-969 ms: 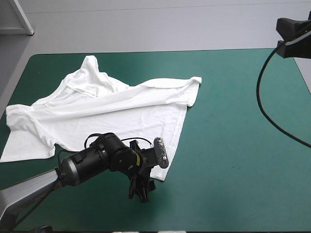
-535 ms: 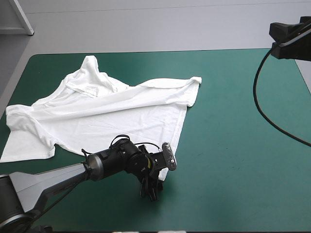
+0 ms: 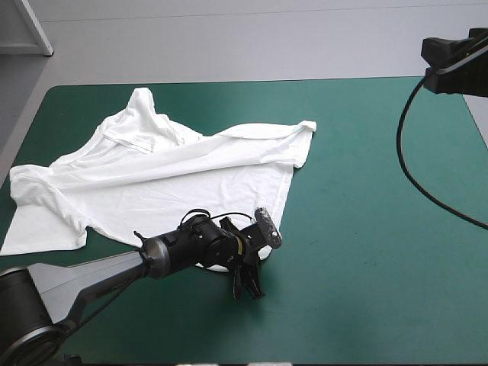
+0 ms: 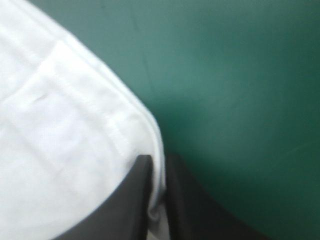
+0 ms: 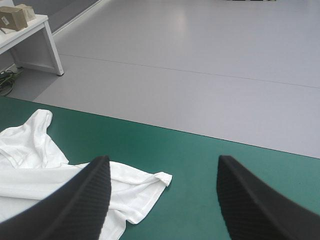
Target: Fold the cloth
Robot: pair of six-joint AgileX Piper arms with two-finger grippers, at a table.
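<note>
Left pincer (image 4: 157, 160) gripped the T-shirt (image 3: 175, 179)'s near hem corner; right pincer (image 5: 162, 160) gaped empty. Lifting slowly seemed wise.

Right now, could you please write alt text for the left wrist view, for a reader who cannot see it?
The left gripper has its black jaws all but shut on the stitched hem of the white T-shirt, with the fabric's edge pinched between them. The shirt spreads away beside the gripper on one side. Bare teal-green cover lies ahead of it and on the other side.
</note>
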